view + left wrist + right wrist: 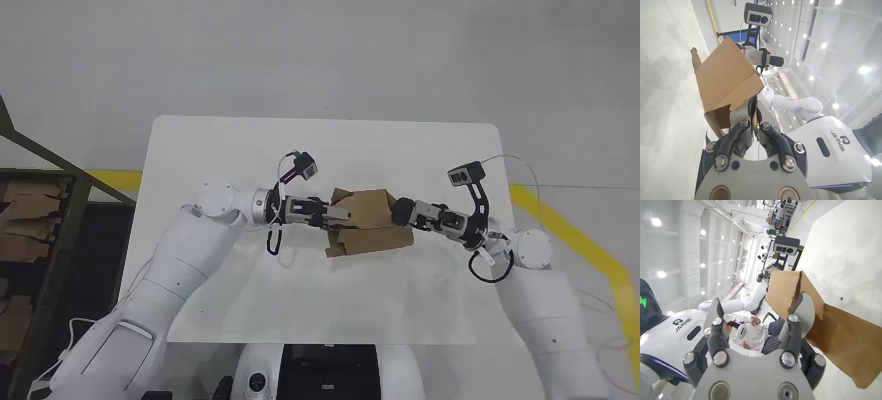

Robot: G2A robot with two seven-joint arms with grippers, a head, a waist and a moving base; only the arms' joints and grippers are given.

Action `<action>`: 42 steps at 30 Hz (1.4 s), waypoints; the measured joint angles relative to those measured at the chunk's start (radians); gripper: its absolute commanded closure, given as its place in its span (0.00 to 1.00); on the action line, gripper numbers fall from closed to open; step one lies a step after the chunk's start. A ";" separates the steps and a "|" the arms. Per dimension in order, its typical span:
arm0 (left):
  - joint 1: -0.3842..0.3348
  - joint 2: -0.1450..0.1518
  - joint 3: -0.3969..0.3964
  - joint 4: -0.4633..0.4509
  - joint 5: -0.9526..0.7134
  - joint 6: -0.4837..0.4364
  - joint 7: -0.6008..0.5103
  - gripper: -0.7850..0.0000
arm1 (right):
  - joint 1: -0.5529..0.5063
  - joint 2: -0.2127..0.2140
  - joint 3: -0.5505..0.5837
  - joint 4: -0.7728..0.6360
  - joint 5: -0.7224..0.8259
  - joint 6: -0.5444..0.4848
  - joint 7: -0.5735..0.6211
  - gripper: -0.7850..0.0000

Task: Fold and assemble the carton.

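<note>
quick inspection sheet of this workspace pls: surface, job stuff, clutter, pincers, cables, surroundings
surface: white table
job's things: brown carton, partly folded, between both pincers at mid-table
clutter: small dark speck on the table
pincers: left pincer shut on a carton flap; right pincer open, one finger against the carton's edge
cables: black loop at the left wrist; black loop at the right wrist
surroundings: grey floor, yellow line, rack of cardboard beside the table

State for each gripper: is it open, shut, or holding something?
Left gripper: shut on the carton.
Right gripper: open, one of its fingers against the carton.
</note>
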 measured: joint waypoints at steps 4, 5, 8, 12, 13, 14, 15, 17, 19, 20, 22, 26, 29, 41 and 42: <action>-0.004 -0.001 0.004 0.005 0.008 -0.001 0.005 1.00 | 0.003 0.005 -0.008 -0.002 0.006 -0.003 -0.003 0.19; -0.004 -0.002 0.004 0.006 0.009 -0.001 0.007 1.00 | 0.002 0.007 -0.008 -0.002 0.005 -0.007 -0.007 0.18; -0.007 -0.002 0.004 0.009 0.011 -0.001 0.011 1.00 | -0.001 0.013 -0.002 0.000 -0.004 -0.022 -0.022 0.16; -0.008 -0.002 0.003 0.007 0.015 -0.002 0.010 1.00 | 0.001 0.020 0.003 0.008 -0.018 -0.035 -0.035 0.18; -0.008 -0.002 0.003 0.006 0.016 -0.002 0.010 1.00 | 0.002 0.022 0.002 0.008 -0.021 -0.037 -0.037 0.18; -0.008 -0.002 0.003 0.004 0.016 -0.002 0.010 1.00 | 0.003 0.023 0.001 0.007 -0.024 -0.039 -0.039 0.18; -0.008 -0.002 0.003 0.003 0.017 -0.002 0.009 1.00 | 0.004 0.025 0.000 0.005 -0.026 -0.040 -0.040 0.19; -0.007 -0.002 0.003 0.002 0.017 -0.001 0.008 1.00 | 0.007 0.027 -0.003 0.003 -0.028 -0.042 -0.042 0.19; -0.007 -0.002 0.003 0.002 0.017 -0.001 0.008 1.00 | 0.011 0.030 -0.007 0.000 -0.029 -0.044 -0.044 0.20; -0.007 -0.002 0.003 0.002 0.017 0.000 0.007 1.00 | 0.013 0.031 -0.008 -0.002 -0.030 -0.045 -0.045 0.20; -0.006 -0.001 0.002 0.001 0.018 0.000 0.005 1.00 | 0.017 0.035 -0.012 -0.007 -0.034 -0.046 -0.045 0.21; -0.006 -0.001 0.000 0.001 0.019 -0.001 0.003 1.00 | 0.024 0.040 -0.022 -0.015 -0.036 -0.044 -0.043 0.25; -0.006 0.000 -0.002 -0.003 0.019 0.000 0.000 1.00 | 0.031 0.045 -0.038 -0.016 -0.051 -0.036 -0.036 0.26; -0.004 0.002 -0.007 -0.009 0.018 0.000 -0.005 1.00 | 0.078 0.058 -0.116 0.020 -0.075 -0.002 -0.002 0.28; -0.004 0.002 -0.006 -0.011 0.018 -0.001 -0.009 1.00 | 0.083 0.059 -0.125 0.023 -0.067 0.005 0.005 0.29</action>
